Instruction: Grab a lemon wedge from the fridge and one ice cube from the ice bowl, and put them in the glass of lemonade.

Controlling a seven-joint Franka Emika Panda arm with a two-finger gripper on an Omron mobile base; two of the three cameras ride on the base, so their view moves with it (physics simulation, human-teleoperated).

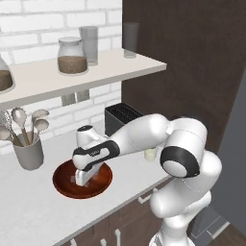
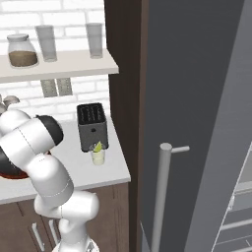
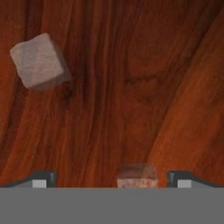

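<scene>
Reddish-brown wood ice bowl (image 3: 131,87) holds two cubes; one ice cube (image 3: 137,176) sits between the wide-open gripper (image 3: 112,178) tips, another cube (image 3: 40,61) off aside. Lemon wedge (image 2: 98,146) sits in the one glass of lemonade (image 2: 98,157) beside the toaster (image 2: 91,125).

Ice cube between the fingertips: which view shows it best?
The hand view: the ice cube sits between the open gripper tips, on the ice bowl floor. In the left base view the hand covers it; the right base view gives just a bowl sliver.
</scene>
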